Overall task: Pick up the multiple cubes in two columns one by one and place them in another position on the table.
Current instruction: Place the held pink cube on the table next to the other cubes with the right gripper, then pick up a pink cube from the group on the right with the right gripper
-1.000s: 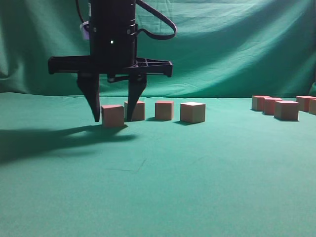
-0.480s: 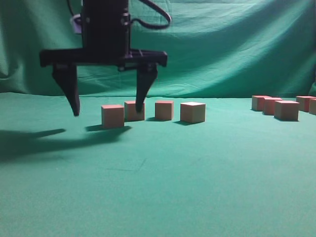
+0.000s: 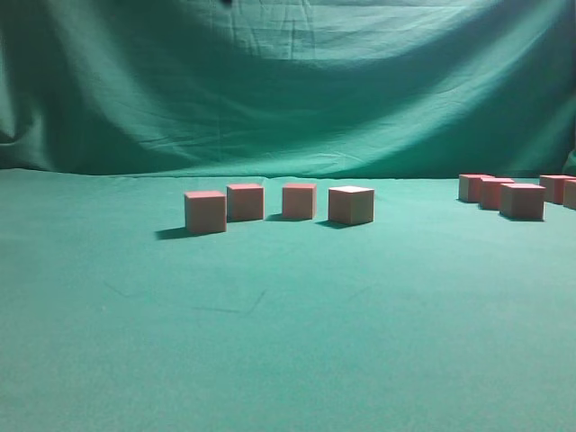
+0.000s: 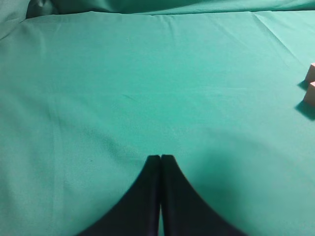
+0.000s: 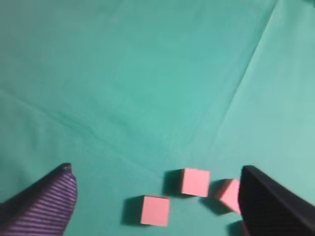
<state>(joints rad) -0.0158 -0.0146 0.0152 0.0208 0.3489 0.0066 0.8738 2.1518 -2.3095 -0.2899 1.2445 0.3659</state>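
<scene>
Several pink-topped wooden cubes stand on the green cloth. In the exterior view a row runs from the nearest cube (image 3: 205, 212) past two more (image 3: 245, 202) (image 3: 299, 201) to a paler-topped one (image 3: 351, 205). A second group (image 3: 522, 201) sits at the far right. Neither gripper shows in the exterior view. My right gripper (image 5: 155, 168) is open and empty, high above three cubes (image 5: 155, 210) (image 5: 196, 182) (image 5: 227, 194). My left gripper (image 4: 161, 157) is shut and empty over bare cloth, with two cubes (image 4: 310, 92) at the right edge of its view.
A green cloth backdrop (image 3: 288, 90) hangs behind the table. Green cloth (image 3: 270, 342) stretches in front of the cubes and between the two groups.
The gripper that straddled the nearest cube of the left row opened wide, let it go and rose out of the exterior view. The cube stays on the cloth.
</scene>
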